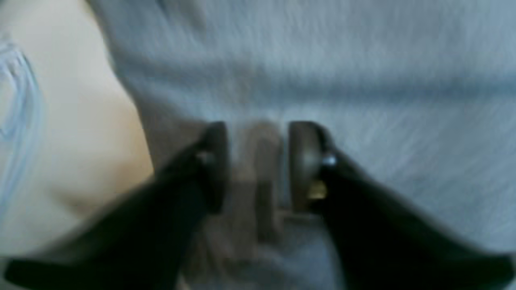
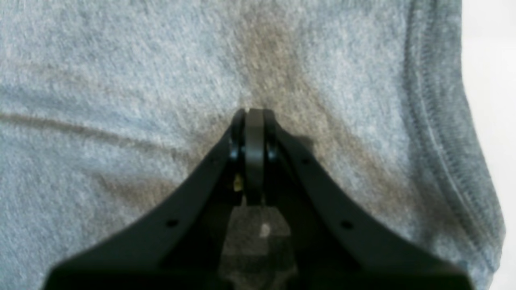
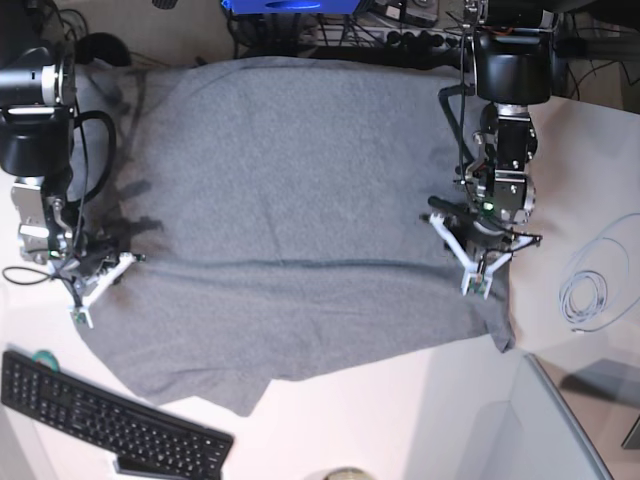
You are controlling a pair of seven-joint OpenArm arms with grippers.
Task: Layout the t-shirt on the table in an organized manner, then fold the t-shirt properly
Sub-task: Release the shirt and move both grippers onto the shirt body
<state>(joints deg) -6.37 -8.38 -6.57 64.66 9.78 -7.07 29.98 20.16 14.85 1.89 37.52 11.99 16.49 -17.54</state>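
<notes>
The heather-grey t-shirt point(image 3: 300, 200) lies spread over the white table point(image 3: 400, 420), with a crease running across it near the front. My left gripper point(image 3: 478, 285) is at the shirt's right edge. In the blurred left wrist view, the left gripper point(image 1: 258, 161) is partly open over the t-shirt point(image 1: 363, 60), next to bare table point(image 1: 72, 121). My right gripper point(image 3: 80, 305) is at the shirt's left edge. In the right wrist view, the right gripper point(image 2: 254, 114) is shut with its tips on the t-shirt point(image 2: 100, 60), and creases run to the tips, near a stitched hem and bare table point(image 2: 492, 60).
A black keyboard point(image 3: 100, 410) lies at the front left, just off the shirt's lower edge. A coiled pale cable point(image 3: 585, 290) lies on the table right of the left arm and also shows in the left wrist view point(image 1: 20, 100). A clear panel point(image 3: 560, 420) stands at the front right.
</notes>
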